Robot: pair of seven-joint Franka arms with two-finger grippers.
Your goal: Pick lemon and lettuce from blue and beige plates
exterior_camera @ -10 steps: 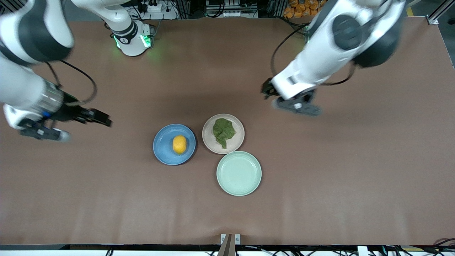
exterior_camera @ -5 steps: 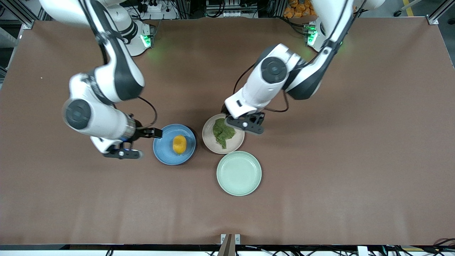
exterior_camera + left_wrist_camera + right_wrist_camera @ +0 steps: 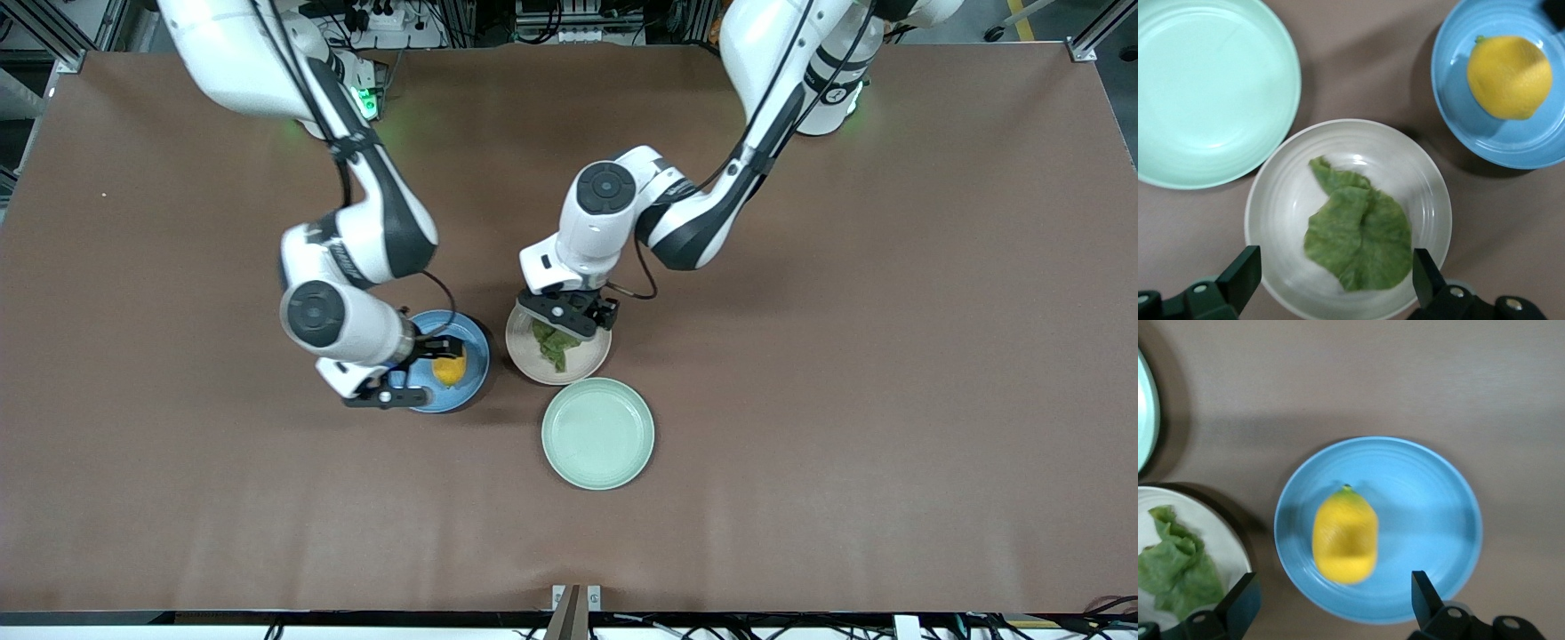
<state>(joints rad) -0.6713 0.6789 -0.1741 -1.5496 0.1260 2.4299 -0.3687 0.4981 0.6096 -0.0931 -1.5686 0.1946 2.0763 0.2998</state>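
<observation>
The yellow lemon [image 3: 450,370] lies on the blue plate [image 3: 474,348]. The dark green lettuce [image 3: 555,348] lies on the beige plate [image 3: 590,359] beside it. My right gripper [image 3: 416,368] is open well above the blue plate beside the lemon. In the right wrist view its fingers [image 3: 1425,594] stand wide apart with the lemon [image 3: 1345,537] just off their line on the blue plate [image 3: 1428,513]. My left gripper [image 3: 569,321] is open well above the beige plate. In the left wrist view its fingers [image 3: 1242,276] straddle the lettuce [image 3: 1359,235] on the beige plate [image 3: 1281,200].
A pale mint-green plate [image 3: 597,433] sits empty, nearer the front camera than the beige plate and almost touching it. It also shows in the left wrist view [image 3: 1205,87]. Brown tabletop surrounds the three plates.
Both arms have swung in from the table's ends and come down. The right gripper now sits over the blue plate, the left over the beige plate. Lemon and lettuce have not moved.
</observation>
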